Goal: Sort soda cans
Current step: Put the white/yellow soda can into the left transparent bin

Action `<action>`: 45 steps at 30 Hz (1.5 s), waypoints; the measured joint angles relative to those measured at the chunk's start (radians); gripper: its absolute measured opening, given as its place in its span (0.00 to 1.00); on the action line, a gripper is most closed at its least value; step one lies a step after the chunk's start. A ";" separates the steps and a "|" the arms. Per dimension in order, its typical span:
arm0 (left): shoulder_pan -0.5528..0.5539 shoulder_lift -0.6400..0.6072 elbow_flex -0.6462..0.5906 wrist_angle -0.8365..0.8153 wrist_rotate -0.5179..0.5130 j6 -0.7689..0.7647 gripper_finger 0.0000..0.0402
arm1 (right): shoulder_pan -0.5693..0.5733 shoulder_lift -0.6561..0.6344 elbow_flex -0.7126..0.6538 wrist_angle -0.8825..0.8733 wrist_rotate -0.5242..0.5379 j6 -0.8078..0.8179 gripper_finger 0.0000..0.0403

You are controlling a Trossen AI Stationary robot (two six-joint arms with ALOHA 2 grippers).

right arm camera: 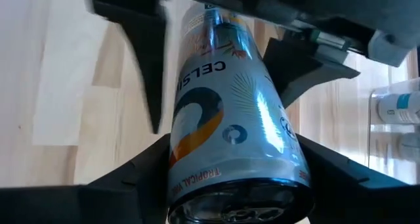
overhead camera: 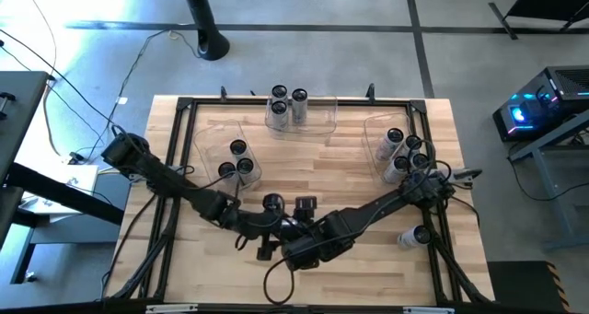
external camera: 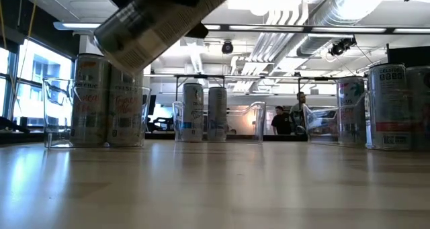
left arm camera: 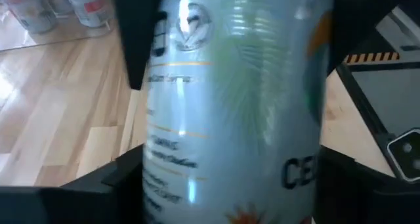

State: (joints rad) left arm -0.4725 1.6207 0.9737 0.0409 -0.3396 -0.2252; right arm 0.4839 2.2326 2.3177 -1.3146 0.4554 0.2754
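the right gripper point(right arm camera: 231, 181) is clamped on a slim pale-blue aluminium soda can point(right arm camera: 226, 119) printed with an orange swirl. its two dark fingers point(right arm camera: 134, 178) press the can's sides near the dark end. the left gripper point(left arm camera: 230, 184) meets it from the opposite side. its fingers point(left arm camera: 105, 188) flank the same can's body, set wide, but i cannot tell whether they press on it. in the high view both arms converge at about 6 o'clock from the middle of the pale wooden slatted table point(overhead camera: 313, 162). in the low view the can point(external camera: 161, 24) hangs tilted, clear of the tabletop.

three clear plastic rectangular bins sit on the table. the bin at 10 o'clock point(overhead camera: 210, 134) holds three silvery cans with dark round tops point(overhead camera: 237, 148). the bin at 12 o'clock point(overhead camera: 322, 121) holds three more cans point(overhead camera: 298, 97), all upright. the bin at 2 o'clock point(overhead camera: 375, 130) holds a tight cluster of cans point(overhead camera: 396, 136); i cannot count them exactly. one loose can point(overhead camera: 416, 235) lies on the bare wood at 4 o'clock, just beside the table's black metal frame.
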 joint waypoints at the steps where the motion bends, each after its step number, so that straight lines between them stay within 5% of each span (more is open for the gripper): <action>1: 0.000 0.000 0.000 0.000 0.001 -0.007 0.70 | 0.000 0.000 0.000 0.004 -0.001 -0.006 0.63; 4: -0.001 0.000 0.000 -0.007 -0.008 -0.027 0.57 | 0.000 0.000 0.000 0.015 0.005 -0.019 0.71; 15: -0.109 -0.033 -0.058 -0.089 -0.286 -0.141 0.57 | 0.081 -0.002 -0.003 -0.202 0.268 0.123 0.79; 18: -0.156 -0.086 -0.170 0.016 -0.353 -0.202 0.57 | 0.099 -0.008 -0.034 -0.247 0.289 0.204 0.78; 22: -0.197 -0.140 -0.358 0.369 -0.371 -0.191 0.57 | 0.102 -0.065 -0.200 -0.096 0.220 0.198 0.78; 25: -0.209 -0.135 -0.461 0.639 -0.351 -0.088 0.57 | 0.082 -0.116 -0.390 0.156 0.222 0.162 0.78; 29: -0.231 -0.128 -0.516 0.843 -0.373 0.061 0.57 | 0.045 -0.184 -0.662 0.702 0.225 0.056 0.78; 35: -0.258 -0.131 -0.497 0.886 -0.518 0.213 0.59 | 0.027 -0.258 -0.977 1.523 0.257 -0.099 0.78; 39: -0.253 -0.130 -0.489 0.888 -0.527 0.228 0.60 | 0.024 -0.260 -1.087 1.986 0.304 -0.233 0.78; 45: -0.239 -0.130 -0.488 0.878 -0.537 0.207 0.61 | -0.010 -0.255 -1.095 2.152 0.234 -0.341 0.78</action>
State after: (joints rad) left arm -0.7112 1.4906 0.4862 0.9187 -0.8768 -0.0178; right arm 0.4739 1.9778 1.2223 0.8373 0.6890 -0.0653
